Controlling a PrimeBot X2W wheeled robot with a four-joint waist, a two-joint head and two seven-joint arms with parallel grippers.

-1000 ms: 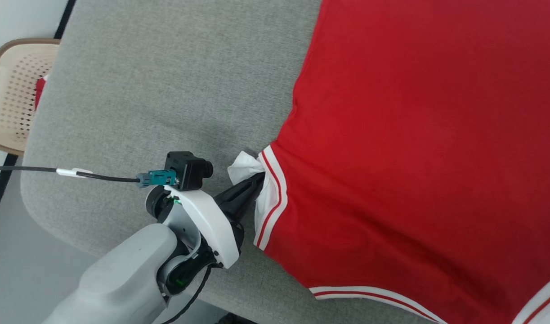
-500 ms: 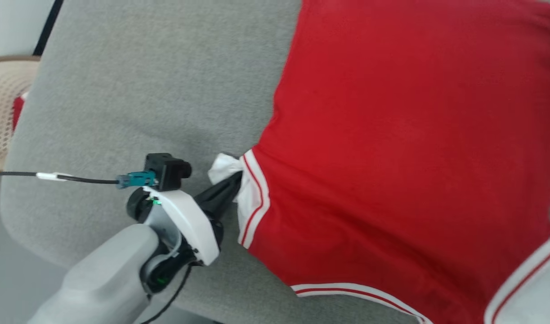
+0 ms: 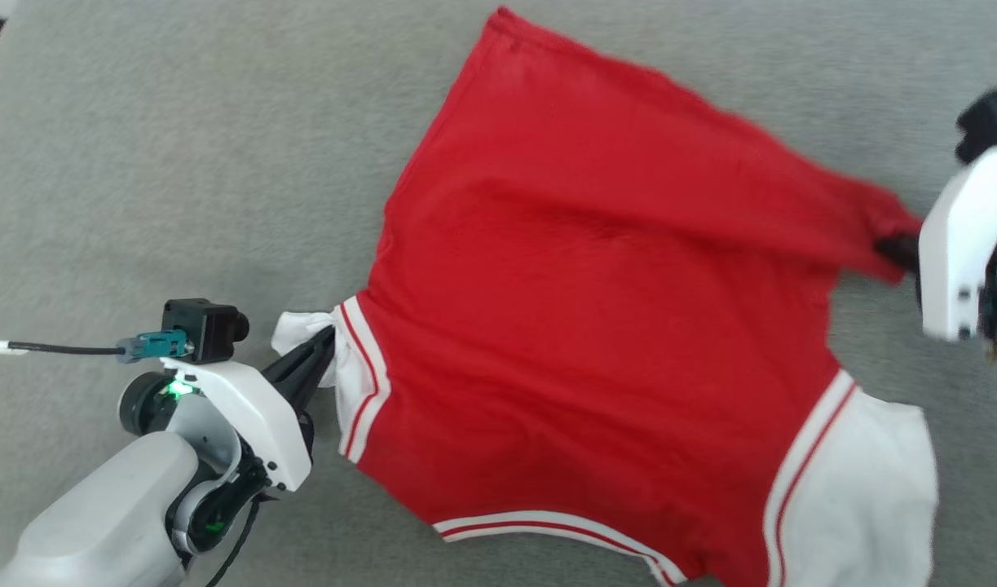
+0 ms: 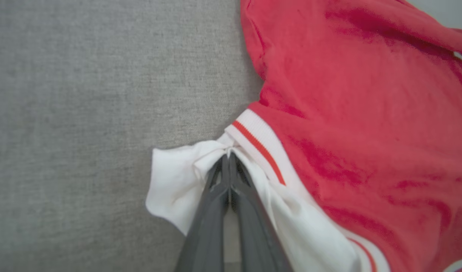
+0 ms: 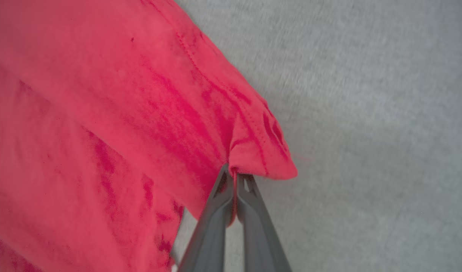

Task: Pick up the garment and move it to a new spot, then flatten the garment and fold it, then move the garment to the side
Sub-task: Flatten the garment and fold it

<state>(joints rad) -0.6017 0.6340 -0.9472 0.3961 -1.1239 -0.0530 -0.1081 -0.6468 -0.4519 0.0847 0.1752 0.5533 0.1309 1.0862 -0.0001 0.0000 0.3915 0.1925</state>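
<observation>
The garment [image 3: 596, 326], a red jersey with white sleeves and red-white striped trim, lies spread on the grey surface with its plain red face up; no lettering shows. My left gripper [image 3: 323, 352] is shut on the bunched white sleeve [image 4: 178, 177] at the garment's left side, fingers [image 4: 215, 204] pressed together on the cloth. My right gripper [image 3: 893, 249] is shut on a red hem corner [image 5: 261, 155] at the right, pulling it taut. The other white sleeve [image 3: 857, 489] lies flat at the lower right.
Grey fabric surface [image 3: 180, 179] runs all around the garment, with bare room to the left and above it. A black cable [image 3: 50, 349] runs from the left wrist camera toward the left edge of the head view.
The head camera has swung right, so the basket and floor at left are gone and the right gripper now shows. The left gripper keeps its hold and the right has now closed on the cloth; the garment looks more stretched out.
</observation>
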